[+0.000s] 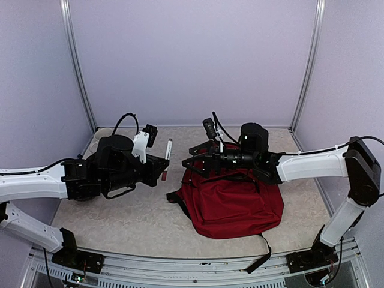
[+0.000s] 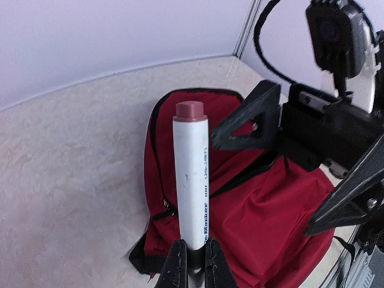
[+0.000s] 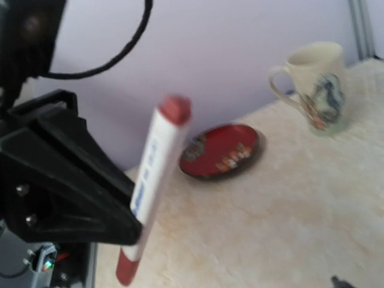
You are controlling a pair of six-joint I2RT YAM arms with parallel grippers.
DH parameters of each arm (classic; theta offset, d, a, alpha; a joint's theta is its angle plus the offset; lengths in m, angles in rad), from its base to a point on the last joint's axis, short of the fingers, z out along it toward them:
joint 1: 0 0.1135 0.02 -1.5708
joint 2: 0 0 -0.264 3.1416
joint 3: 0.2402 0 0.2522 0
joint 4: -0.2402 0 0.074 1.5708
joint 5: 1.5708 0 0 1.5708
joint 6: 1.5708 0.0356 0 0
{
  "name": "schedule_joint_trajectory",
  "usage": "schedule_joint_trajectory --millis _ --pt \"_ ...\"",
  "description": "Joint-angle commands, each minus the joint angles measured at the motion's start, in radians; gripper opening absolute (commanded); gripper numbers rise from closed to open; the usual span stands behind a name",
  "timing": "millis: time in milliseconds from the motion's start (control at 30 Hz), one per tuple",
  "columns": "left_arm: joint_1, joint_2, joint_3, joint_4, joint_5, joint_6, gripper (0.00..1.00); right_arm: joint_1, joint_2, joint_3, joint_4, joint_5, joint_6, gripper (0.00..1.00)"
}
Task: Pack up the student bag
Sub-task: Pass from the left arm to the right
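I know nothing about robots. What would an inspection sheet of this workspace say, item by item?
Surface: beige mottled table; no spills seen.
Job's things: student bag, dark red, lies on the table below the right arm; its black strap trails over the near edge.
Clutter: mug and red plate on the table, apart from each other.
Grippers: left gripper shut on the lower end of a white, red-capped marker; right gripper open beside it, holding nothing.
Cables: black cable loops above the left wrist; second cable at the right wrist.
Surroundings: pale lilac walls, metal corner posts.
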Motion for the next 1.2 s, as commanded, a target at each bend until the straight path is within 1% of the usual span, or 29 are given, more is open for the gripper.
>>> schedule_joint_trajectory --millis 0,100,167,267,333,367,433,500,600,700,733,767,800,1033,1067,1100,1133,1167 --pt "-0.015 0.012 0.055 0.136 0.031 0.104 0.0 0.011 0.033 0.076 0.117 -0.1 0.03 0.92" --pt "-0.036 0.029 0.078 0.14 0.022 0.134 0.0 0.012 0.054 0.112 0.099 -0.13 0.028 0.85" --pt "-0.043 0.031 0.079 0.149 0.035 0.139 0.0 0.012 0.064 0.124 0.122 -0.156 0.038 0.8" --pt "-0.05 0.033 0.08 0.168 0.052 0.147 0.0 0.01 0.081 0.146 0.168 -0.197 0.07 0.68" --pt "-0.051 0.034 0.084 0.172 0.052 0.148 0.0 0.009 0.085 0.15 0.208 -0.231 0.108 0.64" --pt "-0.052 0.032 0.083 0.176 0.053 0.147 0.0 0.008 0.083 0.144 0.235 -0.235 0.122 0.63" --pt "-0.052 0.03 0.079 0.184 0.061 0.148 0.0 0.005 0.077 0.128 0.278 -0.235 0.143 0.59" --pt "-0.054 0.033 0.082 0.187 0.071 0.151 0.0 0.002 0.074 0.13 0.284 -0.237 0.152 0.55" --pt "-0.054 0.039 0.086 0.184 0.081 0.152 0.0 -0.002 0.069 0.139 0.264 -0.237 0.149 0.46" --pt "-0.058 0.04 0.083 0.19 0.087 0.152 0.0 -0.002 0.069 0.144 0.261 -0.239 0.148 0.32" --pt "-0.058 0.039 0.083 0.191 0.088 0.154 0.0 -0.002 0.071 0.145 0.263 -0.243 0.151 0.25" --pt "-0.059 0.037 0.08 0.194 0.09 0.154 0.0 -0.002 0.071 0.149 0.266 -0.251 0.153 0.11" --pt "-0.06 0.034 0.074 0.2 0.093 0.158 0.0 -0.002 0.072 0.15 0.263 -0.255 0.157 0.0" --pt "-0.059 0.005 0.035 0.228 0.104 0.152 0.0 -0.009 0.024 0.109 0.254 -0.267 0.152 0.0" --pt "-0.057 0.006 0.032 0.231 0.11 0.15 0.19 -0.014 0.012 0.097 0.251 -0.263 0.152 0.0" --pt "-0.058 0.007 0.029 0.235 0.12 0.147 0.46 -0.021 0.0 0.089 0.238 -0.257 0.145 0.0" --pt "-0.057 0.008 0.027 0.239 0.139 0.145 0.71 -0.029 -0.014 0.08 0.206 -0.249 0.13 0.0" --pt "-0.055 0.007 0.022 0.248 0.157 0.145 0.88 -0.04 -0.029 0.076 0.162 -0.242 0.103 0.0"
